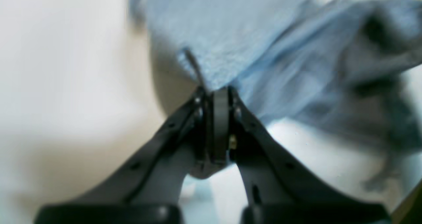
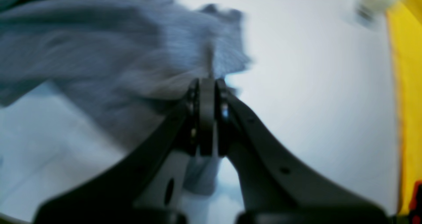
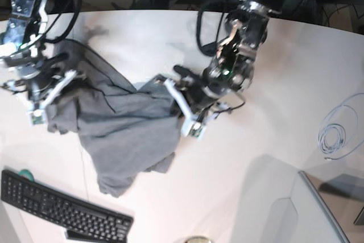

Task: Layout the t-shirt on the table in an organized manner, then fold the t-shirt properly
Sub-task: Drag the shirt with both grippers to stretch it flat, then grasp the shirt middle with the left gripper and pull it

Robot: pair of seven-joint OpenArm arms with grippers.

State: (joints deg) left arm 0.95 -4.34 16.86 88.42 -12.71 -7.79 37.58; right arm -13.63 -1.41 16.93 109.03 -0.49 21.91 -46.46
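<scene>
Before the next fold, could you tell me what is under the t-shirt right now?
The crumpled t-shirt lies on the white table, with both the left gripper and right gripper pinching its fabric. Whether anything else is beneath cannot be seen; the cloth covers it.

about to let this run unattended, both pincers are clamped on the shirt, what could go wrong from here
1. The t-shirt is bunched and twisted between the left pincer and the right pincer; pulling apart may stretch it unevenly rather than flatten it.
2. Each grip looks like a small pinch near an edge, so the fabric might slip out.
3. The hanging lower part lies close to the keyboard and could drag onto it.
</scene>
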